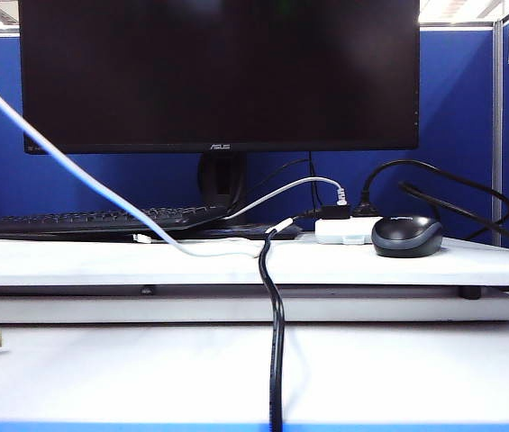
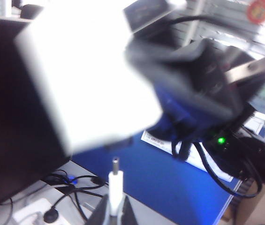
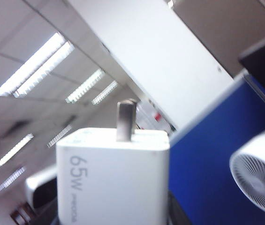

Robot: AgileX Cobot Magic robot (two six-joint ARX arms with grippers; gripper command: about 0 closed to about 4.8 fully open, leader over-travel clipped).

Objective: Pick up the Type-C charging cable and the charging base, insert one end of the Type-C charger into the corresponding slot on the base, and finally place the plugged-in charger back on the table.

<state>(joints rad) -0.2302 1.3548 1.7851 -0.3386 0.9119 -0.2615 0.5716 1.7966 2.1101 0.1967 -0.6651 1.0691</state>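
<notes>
Left wrist view shows my left gripper (image 2: 115,216) clamped on the Type-C charging cable (image 2: 116,186) plug, its long axis aimed at the charging base (image 2: 87,75) held aloft by my right gripper (image 2: 193,84), just apart.

Monitor (image 1: 219,72), keyboard (image 1: 92,220), black mouse (image 1: 407,237)
</notes>
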